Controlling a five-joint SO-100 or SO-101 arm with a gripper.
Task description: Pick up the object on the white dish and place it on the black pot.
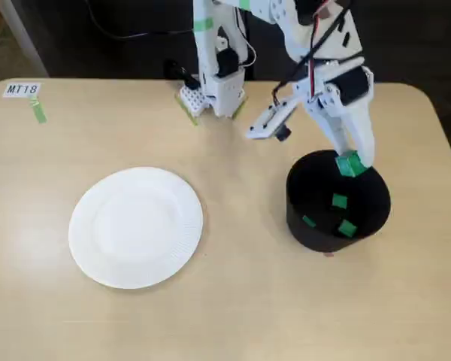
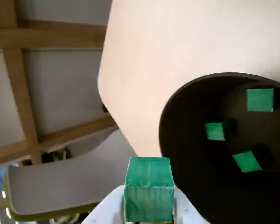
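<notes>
Smooth pale wood surface (image 1: 233, 301) carries a round white dish (image 1: 135, 227) with a finely ribbed rim, bare. My hand (image 1: 351, 164) grips a small green cube (image 2: 149, 189) above the matte black pot's (image 1: 308, 233) rim; three cubes (image 2: 260, 100) lie inside.

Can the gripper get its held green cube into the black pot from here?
Probably yes. The gripper holds the small bright green cube at the rim of the matte black round pot; the pot's mouth is open, holding only three green cubes on its floor.

Dish (image 1: 135, 227) left of pot (image 1: 308, 229) — three cubes (image 1: 339, 201) inside
</notes>
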